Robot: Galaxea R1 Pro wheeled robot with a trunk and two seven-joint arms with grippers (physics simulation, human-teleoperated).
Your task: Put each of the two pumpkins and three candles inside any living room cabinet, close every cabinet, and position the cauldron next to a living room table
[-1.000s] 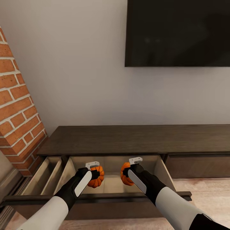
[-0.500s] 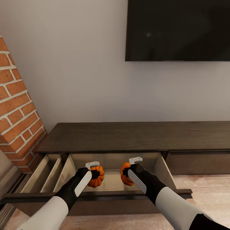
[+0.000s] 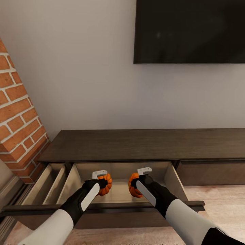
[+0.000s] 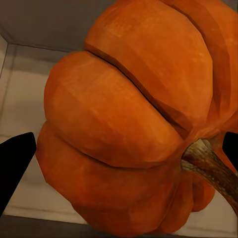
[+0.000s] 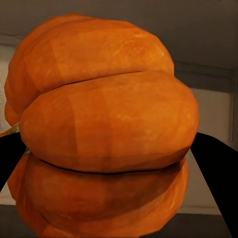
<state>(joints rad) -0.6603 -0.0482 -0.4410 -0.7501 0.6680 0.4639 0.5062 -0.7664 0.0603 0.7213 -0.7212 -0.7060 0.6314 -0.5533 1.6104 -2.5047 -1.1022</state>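
Two pumpkins, both inside the open left-end drawer (image 3: pixel 119 190) of the cabinet (image 3: pixel 143 144), side by side, apart. Left pumpkin (image 3: pixel 105 184) held off the pale drawer floor by the left hand (image 3: pixel 101 183), fingers clamped on either flank; in the left wrist view the pumpkin (image 4: pixel 134 119) sits between the dark fingertips (image 4: pixel 15 163), stem (image 4: pixel 210 163) pointing sideways. Right pumpkin (image 3: pixel 133 185) gripped likewise by the right hand (image 3: pixel 137 185); right wrist view shows it (image 5: pixel 104 134) pinched between dark fingers (image 5: pixel 215 168). Whether either pumpkin touches the drawer bottom: cannot tell. A narrower compartment of the same drawer (image 3: pixel 47 183) lies beside the pumpkins, next to the brick wall (image 3: pixel 18 119). Dark screen (image 3: pixel 190 30) mounted on the wall above.
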